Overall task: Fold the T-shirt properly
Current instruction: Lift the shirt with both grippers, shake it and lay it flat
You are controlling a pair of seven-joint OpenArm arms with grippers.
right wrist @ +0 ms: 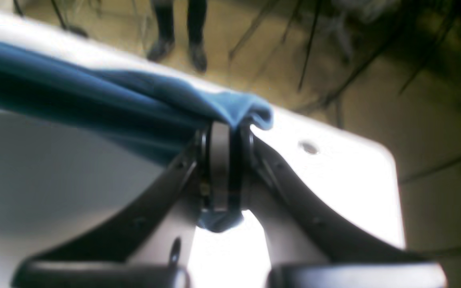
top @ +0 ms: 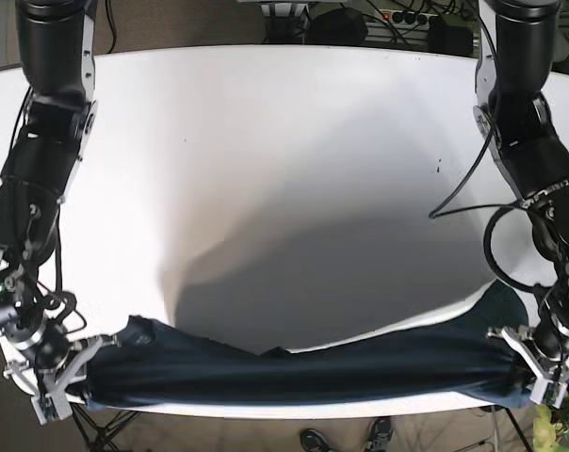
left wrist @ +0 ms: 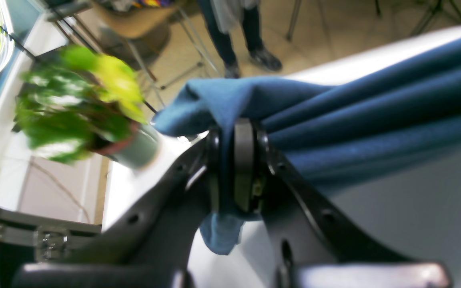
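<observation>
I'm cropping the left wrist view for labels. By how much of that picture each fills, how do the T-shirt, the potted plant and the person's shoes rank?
1. T-shirt, spreading across the right half.
2. Potted plant, blurred, clearly smaller.
3. Person's shoes, smallest; they stand far off on the floor, so this is picture size only.

wrist views blurred, perhaps motion; table (right wrist: 334, 176) glares white.

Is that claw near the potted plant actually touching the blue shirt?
Touching. The left wrist view shows the left gripper clamped shut on the T-shirt, cloth pinched between its pads.
</observation>
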